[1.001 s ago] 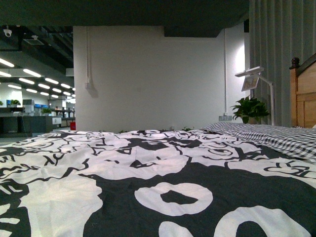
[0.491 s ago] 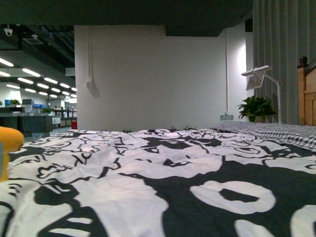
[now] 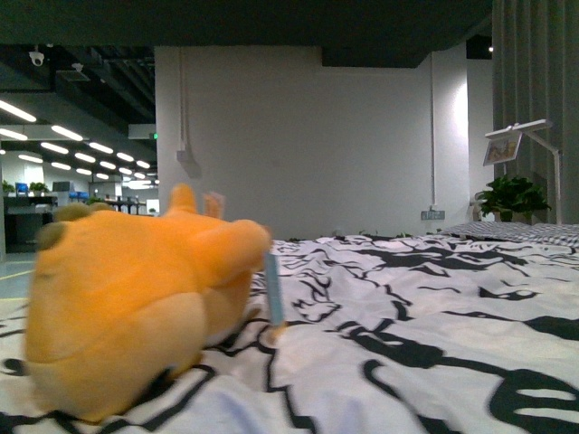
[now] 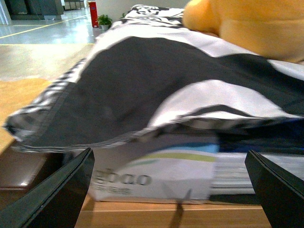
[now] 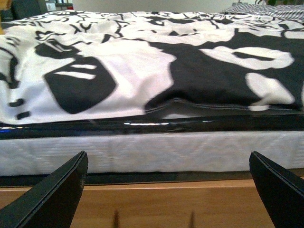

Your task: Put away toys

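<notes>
The toy, an orange-yellow plush animal (image 3: 136, 307), lies on the black-and-white bedspread (image 3: 425, 307) at the left of the front view, with a small pale tag (image 3: 274, 289) sticking out at its side. Neither arm shows in that view. In the left wrist view the plush (image 4: 247, 23) rests on the bedspread above and beyond my left gripper (image 4: 175, 190), which is open, low by the bed's side, and holds nothing. My right gripper (image 5: 168, 194) is also open and faces the bed's edge below the bedspread (image 5: 152, 57). It is empty too.
A white printed box (image 4: 152, 175) sits under the overhanging cover above the wooden bed frame (image 4: 171, 216). The right wrist view shows a white mattress side (image 5: 152, 152) and the wooden frame (image 5: 152, 204). A potted plant (image 3: 511, 194) and a lamp (image 3: 516, 145) stand at the far right.
The front view has swung left. The plush entered from the left edge and now fills the lower left. The wooden headboard has slid out on the right.
</notes>
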Robot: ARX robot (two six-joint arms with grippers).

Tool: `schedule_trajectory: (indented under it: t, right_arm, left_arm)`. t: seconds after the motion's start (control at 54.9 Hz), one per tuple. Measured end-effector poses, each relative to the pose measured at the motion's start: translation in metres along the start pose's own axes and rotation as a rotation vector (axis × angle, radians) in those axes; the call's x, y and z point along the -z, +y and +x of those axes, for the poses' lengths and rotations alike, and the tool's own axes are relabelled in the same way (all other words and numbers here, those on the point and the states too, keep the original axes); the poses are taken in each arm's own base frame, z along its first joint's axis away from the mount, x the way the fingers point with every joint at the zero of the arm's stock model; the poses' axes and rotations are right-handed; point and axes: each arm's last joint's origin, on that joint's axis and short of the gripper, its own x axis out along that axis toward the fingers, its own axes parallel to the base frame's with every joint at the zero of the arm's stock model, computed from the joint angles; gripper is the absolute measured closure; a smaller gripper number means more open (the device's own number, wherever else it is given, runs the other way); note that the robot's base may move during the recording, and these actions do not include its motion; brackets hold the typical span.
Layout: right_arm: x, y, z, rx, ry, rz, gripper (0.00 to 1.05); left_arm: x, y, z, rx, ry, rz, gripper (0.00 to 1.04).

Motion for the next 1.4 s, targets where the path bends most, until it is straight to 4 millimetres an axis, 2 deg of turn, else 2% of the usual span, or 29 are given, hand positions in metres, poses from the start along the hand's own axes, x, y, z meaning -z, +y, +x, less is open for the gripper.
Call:
schedule_trajectory:
  t: [1.11, 1.274, 1.401]
  right_arm:
    - [0.0001, 0.0000, 0.0000, -0.002, 0.000, 0.000, 0.02]
    - [-0.0006, -0.0027, 0.0014, 0.243, -0.006, 0.054, 0.02]
    - [-0.0036, -0.0032, 0.0054, 0.258, 0.009, 0.079, 0.02]
  left_arm:
    - [0.0002, 0.0001, 0.0000, -0.003, 0.002, 0.000, 0.06]
    - [0.0002, 0.0001, 0.0000, -0.002, 0.002, 0.000, 0.06]
    - [0.0002, 0.0001, 0.0000, -0.002, 0.002, 0.000, 0.06]
